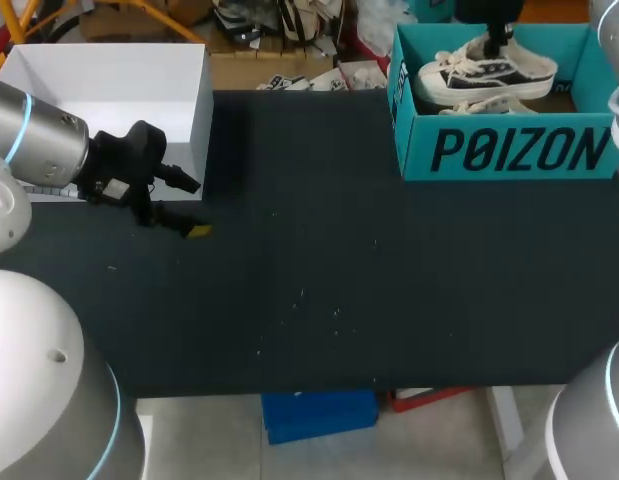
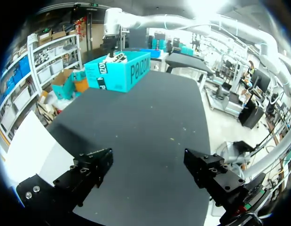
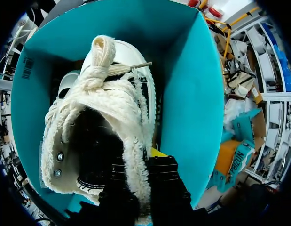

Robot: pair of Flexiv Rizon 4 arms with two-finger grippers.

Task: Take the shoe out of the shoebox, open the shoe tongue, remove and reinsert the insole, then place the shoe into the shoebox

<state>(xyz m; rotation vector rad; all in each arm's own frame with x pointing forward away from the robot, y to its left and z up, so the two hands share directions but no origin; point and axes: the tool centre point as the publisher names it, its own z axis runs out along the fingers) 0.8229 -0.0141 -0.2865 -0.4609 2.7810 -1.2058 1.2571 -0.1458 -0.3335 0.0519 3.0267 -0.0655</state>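
A cream low-top shoe [image 1: 489,72] with dark stripes and white laces is in the teal shoebox [image 1: 519,150] at the table's far right. My right gripper [image 1: 499,40] comes down into the box. In the right wrist view this gripper [image 3: 143,165] is shut on the fleecy collar of the shoe [image 3: 103,108], inside the teal walls [image 3: 192,80]. Part of a second shoe [image 1: 489,105] shows under the first. My left gripper [image 1: 194,207] is open over the table's left side with nothing between its fingers [image 2: 89,169]. The shoebox [image 2: 121,73] stands far ahead of it.
A white open box [image 1: 109,80] stands at the back left, right beside my left arm; its white wall [image 2: 32,146] shows beside the left gripper. The dark tabletop [image 1: 319,270] stretches between the two boxes.
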